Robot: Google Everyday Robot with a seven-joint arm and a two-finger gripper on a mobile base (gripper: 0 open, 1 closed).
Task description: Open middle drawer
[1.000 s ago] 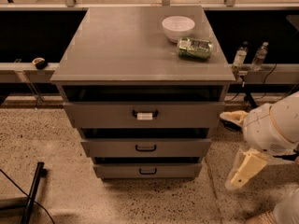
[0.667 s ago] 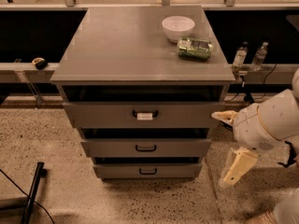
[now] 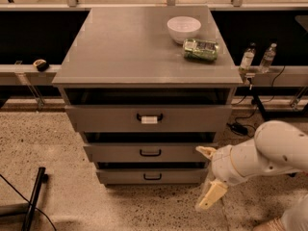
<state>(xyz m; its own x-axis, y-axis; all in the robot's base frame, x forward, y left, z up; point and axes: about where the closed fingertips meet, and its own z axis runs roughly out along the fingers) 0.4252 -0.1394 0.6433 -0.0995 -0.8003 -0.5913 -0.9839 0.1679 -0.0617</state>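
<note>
The grey cabinet (image 3: 144, 57) has three drawers. The middle drawer (image 3: 115, 153) is wide and shallow, with a small black loop handle (image 3: 150, 153), and looks shut. Above it is the taller drawer (image 3: 106, 118) with a white tag on its handle. Below it is the lowest drawer (image 3: 120, 176). My gripper (image 3: 208, 174) is on a white arm coming in from the right, low by the cabinet's front right corner, level with the two lower drawers. Its cream fingers are spread apart and hold nothing. It is well right of the middle handle.
A white bowl (image 3: 184, 28) and a green packet (image 3: 201, 49) sit on the cabinet top. Two small bottles (image 3: 248, 57) stand on a rail at the right, with cables on the floor below. A black pole (image 3: 33, 196) lies at the lower left on the speckled floor.
My arm and gripper have moved left, from beside the cabinet toward its front right corner. The drawers have not moved.
</note>
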